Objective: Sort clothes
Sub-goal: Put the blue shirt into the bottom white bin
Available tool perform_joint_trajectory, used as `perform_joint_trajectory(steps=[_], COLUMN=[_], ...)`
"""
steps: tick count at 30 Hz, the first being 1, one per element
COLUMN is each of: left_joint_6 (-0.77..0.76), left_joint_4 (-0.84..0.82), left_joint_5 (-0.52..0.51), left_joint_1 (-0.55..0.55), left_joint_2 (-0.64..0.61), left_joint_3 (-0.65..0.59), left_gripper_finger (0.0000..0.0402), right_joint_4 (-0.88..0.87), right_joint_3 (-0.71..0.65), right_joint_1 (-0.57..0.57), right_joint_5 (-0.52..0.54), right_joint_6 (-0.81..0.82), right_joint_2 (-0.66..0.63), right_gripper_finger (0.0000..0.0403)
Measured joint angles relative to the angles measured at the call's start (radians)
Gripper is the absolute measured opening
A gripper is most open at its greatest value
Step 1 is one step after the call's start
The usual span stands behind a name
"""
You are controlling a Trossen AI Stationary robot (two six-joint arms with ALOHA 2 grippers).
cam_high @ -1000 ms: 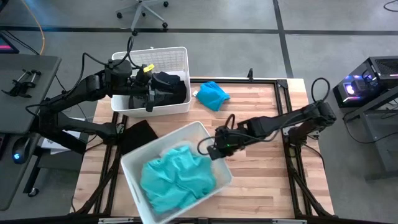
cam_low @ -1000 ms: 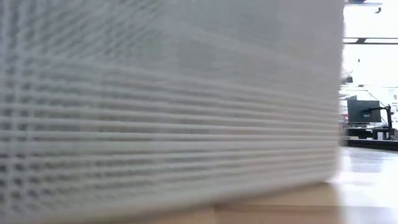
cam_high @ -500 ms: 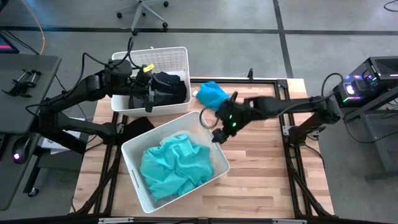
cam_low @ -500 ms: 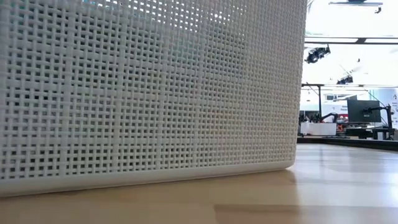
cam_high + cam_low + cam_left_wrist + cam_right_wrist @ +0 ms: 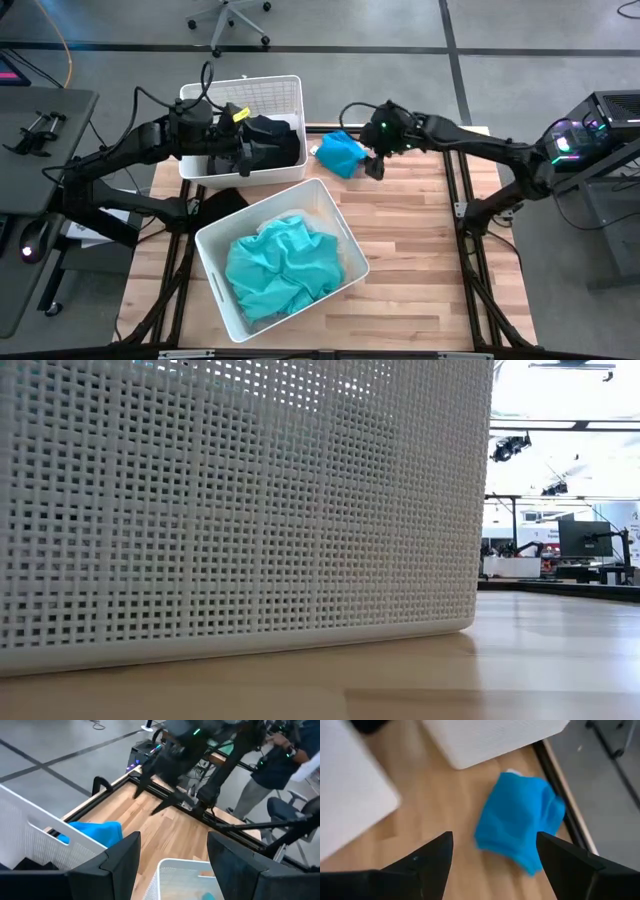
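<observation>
Risk lies with the right tool [image 5: 372, 160], spread wide above the crumpled bright blue cloth garment [image 5: 341, 154] on the wooden table [image 5: 420, 250]: closing off-centre could pinch only an edge, dropping it.

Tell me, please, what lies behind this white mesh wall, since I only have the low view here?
Observer: That wall is the near white bin; it holds a turquoise garment.
Operator: Thank you. Where is the right gripper?
Observer: The right gripper hangs open at the table's far edge, beside a bright blue garment lying on the wood.
Operator: And the left one?
Observer: The left gripper is open over the far white bin, which holds dark clothes.
</observation>
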Motion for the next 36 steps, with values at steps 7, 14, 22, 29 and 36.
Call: perform_joint_trajectory(steps=[7, 14, 22, 29, 36], left_joint_6=[-0.076, -0.128, -0.151, -0.179, -0.200], left_joint_4=[0.000, 0.000, 0.000, 0.000, -0.021], left_joint_5=[-0.086, -0.166, -0.219, -0.237, -0.239], left_joint_1=[-0.027, -0.033, -0.033, -0.033, -0.033], left_joint_2=[0.000, 0.000, 0.000, 0.000, 0.002], left_joint_3=[0.000, 0.000, 0.000, 0.000, 0.000], left_gripper_finger=[0.0216, 0.0216, 0.0216, 0.0216, 0.0216], right_joint_4=[0.559, 0.808, 0.827, 0.726, 0.544], right_joint_3=[-0.343, -0.452, -0.395, -0.376, -0.383], right_joint_1=[-0.143, -0.175, -0.187, -0.186, -0.186], right_joint_5=[-0.026, -0.039, -0.081, -0.099, -0.097], right_joint_6=[0.042, 0.160, 0.172, 0.179, 0.182], right_joint_2=[0.012, 0.120, 0.313, 0.367, 0.300], right_gripper_finger=[0.0270, 0.0270, 0.0263, 0.0132, 0.0020])
